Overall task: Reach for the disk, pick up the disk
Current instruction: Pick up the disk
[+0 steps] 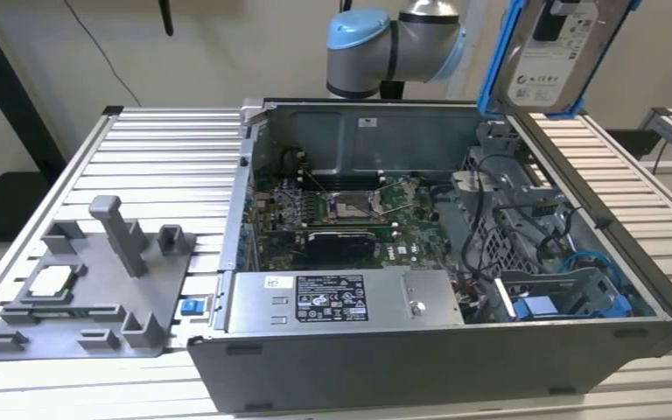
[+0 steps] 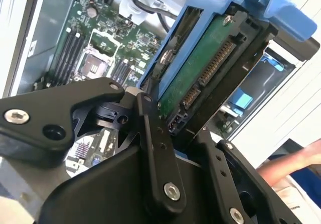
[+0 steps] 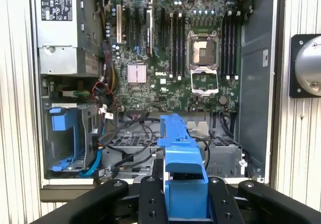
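Note:
The disk, a silver-grey drive with a white label and a blue bracket, hangs upright above the back right corner of the open computer case in the exterior view. In the second wrist view its green circuit-board side faces the camera. My gripper is shut on the disk, with a black finger pressed against its upper end. In the first wrist view the blue bracket stands between the two black fingers of the gripper, well above the motherboard.
The open computer case lies on a slatted metal table, with motherboard, grey power supply box and blue drive cage inside. A grey fixture holding a small chip stands at the exterior view's left. A person's arm shows beside the case.

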You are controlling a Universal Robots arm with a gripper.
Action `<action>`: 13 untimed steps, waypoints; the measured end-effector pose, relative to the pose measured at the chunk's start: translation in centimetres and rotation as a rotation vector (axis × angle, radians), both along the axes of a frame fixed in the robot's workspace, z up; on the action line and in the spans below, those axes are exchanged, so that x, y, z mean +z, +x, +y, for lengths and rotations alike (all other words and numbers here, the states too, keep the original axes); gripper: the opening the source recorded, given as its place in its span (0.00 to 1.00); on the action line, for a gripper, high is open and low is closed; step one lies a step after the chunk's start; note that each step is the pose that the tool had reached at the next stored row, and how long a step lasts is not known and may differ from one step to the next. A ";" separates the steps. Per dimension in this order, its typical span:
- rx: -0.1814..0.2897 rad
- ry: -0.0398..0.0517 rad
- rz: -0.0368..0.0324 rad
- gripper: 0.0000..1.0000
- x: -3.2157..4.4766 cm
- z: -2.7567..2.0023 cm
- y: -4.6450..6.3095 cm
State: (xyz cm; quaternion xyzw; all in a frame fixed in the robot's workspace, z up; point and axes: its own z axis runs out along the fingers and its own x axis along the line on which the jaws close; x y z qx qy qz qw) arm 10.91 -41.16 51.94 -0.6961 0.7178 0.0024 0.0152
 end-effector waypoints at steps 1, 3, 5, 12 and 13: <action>0.000 -0.0001 0.0000 0.00 0.00 -0.13 0.1; 0.000 -0.0001 0.0000 0.00 -0.01 -0.56 0.2; -0.001 -0.0001 0.0001 0.00 -0.03 -1.19 0.2; -0.003 -0.0001 0.0000 0.00 -0.24 -4.13 0.2; -0.003 -0.0002 0.0000 0.00 -0.28 -4.49 0.2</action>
